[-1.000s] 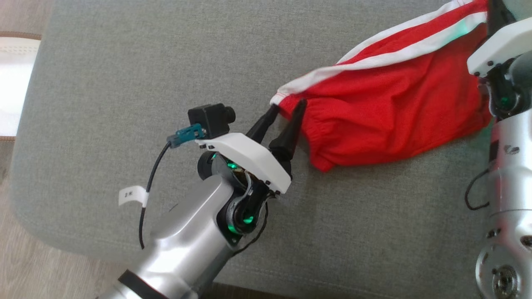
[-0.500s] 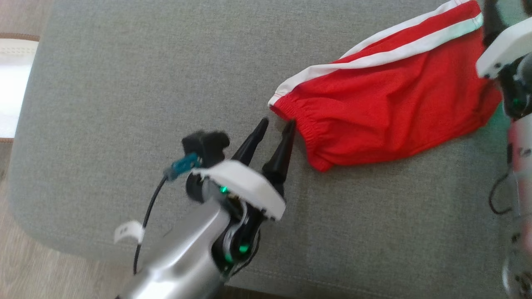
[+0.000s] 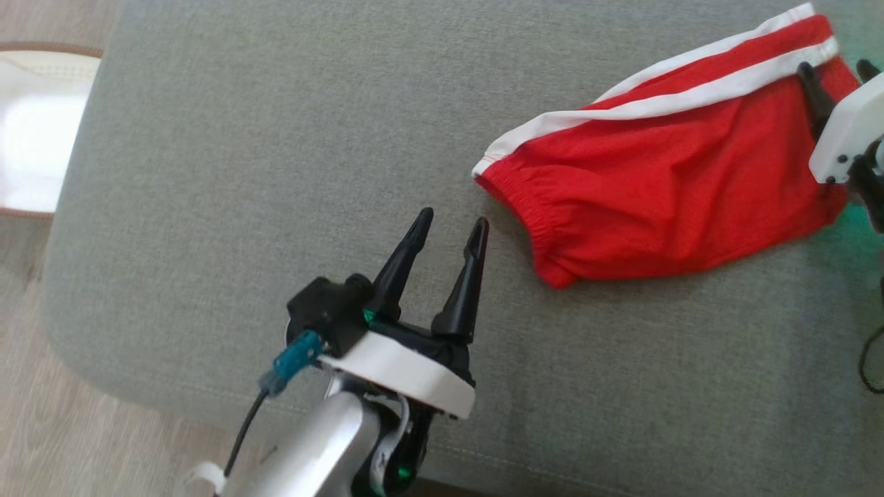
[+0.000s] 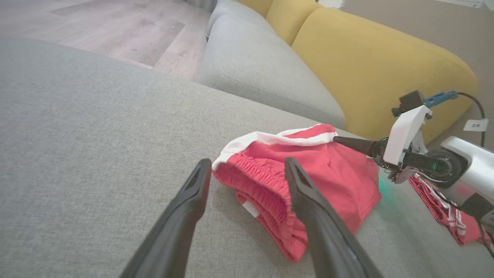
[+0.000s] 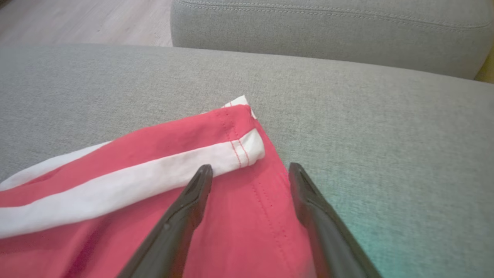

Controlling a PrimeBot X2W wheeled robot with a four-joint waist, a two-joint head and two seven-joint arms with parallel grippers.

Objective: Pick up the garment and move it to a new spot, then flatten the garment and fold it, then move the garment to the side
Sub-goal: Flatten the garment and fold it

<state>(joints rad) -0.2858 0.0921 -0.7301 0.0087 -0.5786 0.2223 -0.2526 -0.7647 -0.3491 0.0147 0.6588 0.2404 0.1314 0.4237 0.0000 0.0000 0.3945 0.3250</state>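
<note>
The garment, red shorts with white side stripes (image 3: 663, 179), lies folded on the grey cushion (image 3: 276, 138), waistband toward the left. My left gripper (image 3: 453, 219) hovers open a short way left of the waistband, touching nothing. In the left wrist view its fingers (image 4: 247, 164) frame the elastic waistband (image 4: 266, 189) from a distance. My right gripper (image 3: 836, 67) is open at the shorts' far right end. Its fingers (image 5: 250, 166) stand over the red leg hem (image 5: 239, 131), apart and not closed on the fabric.
A yellow sofa back (image 4: 386, 65) and another grey cushion (image 4: 254, 65) lie beyond the shorts. More red striped fabric (image 4: 444, 208) lies under my right arm. Wooden floor (image 3: 41, 386) and a white object (image 3: 34, 131) border the cushion's left edge.
My left gripper has backed away from the waistband corner, down and left, still open. The right gripper has drawn back so its fingertips show at the hem. The head camera has shifted a little.
</note>
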